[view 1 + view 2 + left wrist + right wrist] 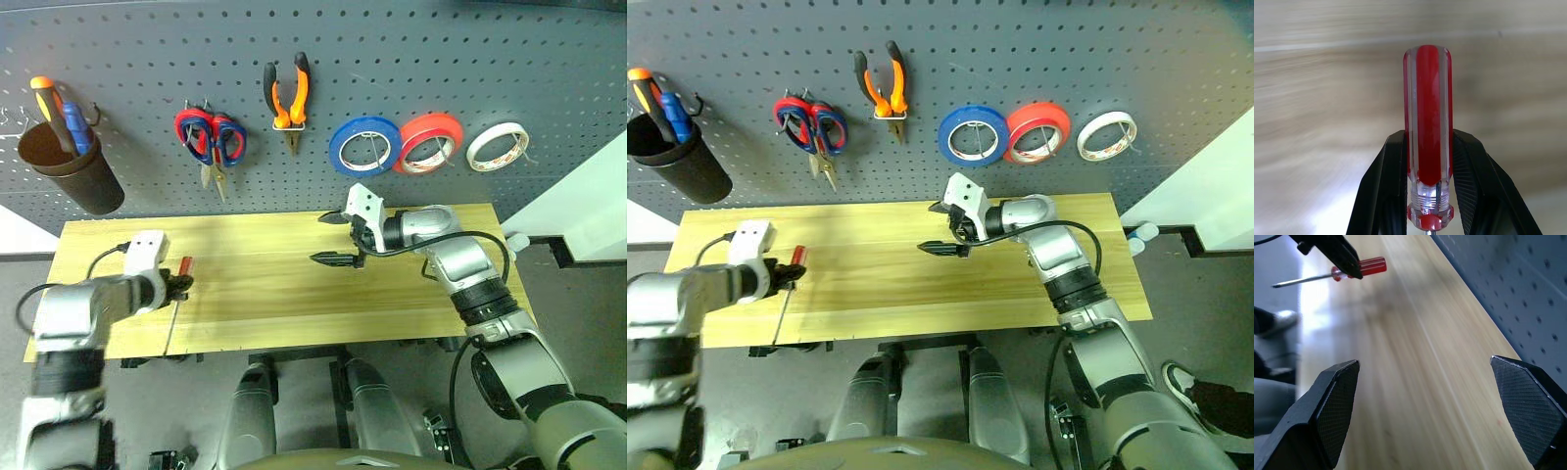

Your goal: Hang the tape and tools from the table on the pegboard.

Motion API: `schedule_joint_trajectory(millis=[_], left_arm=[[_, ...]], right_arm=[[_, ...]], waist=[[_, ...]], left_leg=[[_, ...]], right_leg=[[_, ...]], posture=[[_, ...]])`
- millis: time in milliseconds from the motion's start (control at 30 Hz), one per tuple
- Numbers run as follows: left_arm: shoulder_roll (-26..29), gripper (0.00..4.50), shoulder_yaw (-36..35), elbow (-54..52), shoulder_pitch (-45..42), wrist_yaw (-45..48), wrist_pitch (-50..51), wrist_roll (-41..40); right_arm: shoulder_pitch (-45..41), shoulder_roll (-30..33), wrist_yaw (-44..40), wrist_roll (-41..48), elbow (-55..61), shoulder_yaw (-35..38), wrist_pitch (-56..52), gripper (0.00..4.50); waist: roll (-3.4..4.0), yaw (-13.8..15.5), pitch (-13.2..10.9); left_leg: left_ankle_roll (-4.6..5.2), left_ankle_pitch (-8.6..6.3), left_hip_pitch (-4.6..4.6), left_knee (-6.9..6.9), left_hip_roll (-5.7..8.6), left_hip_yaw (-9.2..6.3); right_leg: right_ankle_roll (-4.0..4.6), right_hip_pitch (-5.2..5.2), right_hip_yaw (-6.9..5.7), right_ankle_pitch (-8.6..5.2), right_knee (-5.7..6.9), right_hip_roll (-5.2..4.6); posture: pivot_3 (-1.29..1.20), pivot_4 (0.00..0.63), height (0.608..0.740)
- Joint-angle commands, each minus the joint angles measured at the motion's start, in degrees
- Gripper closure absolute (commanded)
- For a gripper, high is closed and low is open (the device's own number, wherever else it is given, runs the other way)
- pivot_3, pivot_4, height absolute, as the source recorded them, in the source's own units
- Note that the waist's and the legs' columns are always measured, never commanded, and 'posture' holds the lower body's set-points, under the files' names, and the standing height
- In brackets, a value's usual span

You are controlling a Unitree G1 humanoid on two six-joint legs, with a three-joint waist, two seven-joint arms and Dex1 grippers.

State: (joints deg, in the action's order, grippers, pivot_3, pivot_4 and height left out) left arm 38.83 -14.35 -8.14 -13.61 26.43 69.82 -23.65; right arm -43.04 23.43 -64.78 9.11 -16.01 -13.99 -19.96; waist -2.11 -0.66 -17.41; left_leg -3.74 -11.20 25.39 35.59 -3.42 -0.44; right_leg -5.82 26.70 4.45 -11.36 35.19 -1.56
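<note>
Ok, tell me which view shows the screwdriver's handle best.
The left wrist view: the screwdriver stands close up, its red handle clamped between the left gripper fingers. The eye views show it small, the red end past the fingers and the thin shaft pointing toward the table edge. The right wrist view shows it far off, side-on.

Head stereo pair looked forward-down over tabletop [294,284] and pegboard [411,59]. Left wrist camera sat close on screwdriver [1427,142]; right wrist camera faced along tabletop, sharing that screwdriver.
</note>
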Motion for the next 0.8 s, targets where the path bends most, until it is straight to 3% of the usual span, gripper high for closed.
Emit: schedule_joint_trajectory(millis=[33,200,400,800], left_arm=[[2.3,3.59,-4.1,-9.3,4.5,7.9,-4.0,-5.8],[-0.4,3.59,-12.7,-14.5,13.2,16.2,-20.6,-9.1],[-3.7,3.59,-16.1,-13.6,12.7,17.5,-33.0,-10.7],[-0.9,3.59,-16.0,-13.9,0.6,13.5,-35.7,-16.2]], right_arm=[[0.2,1.6,-2.0,3.6,5.3,2.9,-1.5,0.00],[2.2,4.9,-4.3,10.3,12.3,7.6,-5.9,0.00],[2.8,7.7,-4.5,18.0,19.8,11.5,-13.1,0.00],[-2.3,9.0,-1.9,26.1,21.3,16.5,-18.4,0.00]], waist=[[-0.19,0.3,0.5],[-0.59,0.6,2.2],[-0.64,1.3,4.1],[-0.60,1.4,7.3]], left_leg=[[-0.05,0.03,0.01,-0.02,0.00,0.00],[-0.08,0.05,0.00,-0.02,-0.02,0.04],[-0.06,0.05,-0.03,-0.02,-0.10,0.09],[-0.04,0.06,-0.15,0.44,-0.11,0.11]], right_leg=[[0.03,0.00,-0.01,0.01,-0.04,-0.02],[0.32,-0.07,-0.05,0.00,-0.25,-0.05],[0.41,-0.09,-0.05,0.06,-0.32,0.03],[0.29,-0.47,-0.04,0.26,-0.29,0.07]], posture=[[0.16,0.135,0.740],[0.16,0.107,0.740],[0.16,0.078,0.740],[0.18,0.038,0.740]])
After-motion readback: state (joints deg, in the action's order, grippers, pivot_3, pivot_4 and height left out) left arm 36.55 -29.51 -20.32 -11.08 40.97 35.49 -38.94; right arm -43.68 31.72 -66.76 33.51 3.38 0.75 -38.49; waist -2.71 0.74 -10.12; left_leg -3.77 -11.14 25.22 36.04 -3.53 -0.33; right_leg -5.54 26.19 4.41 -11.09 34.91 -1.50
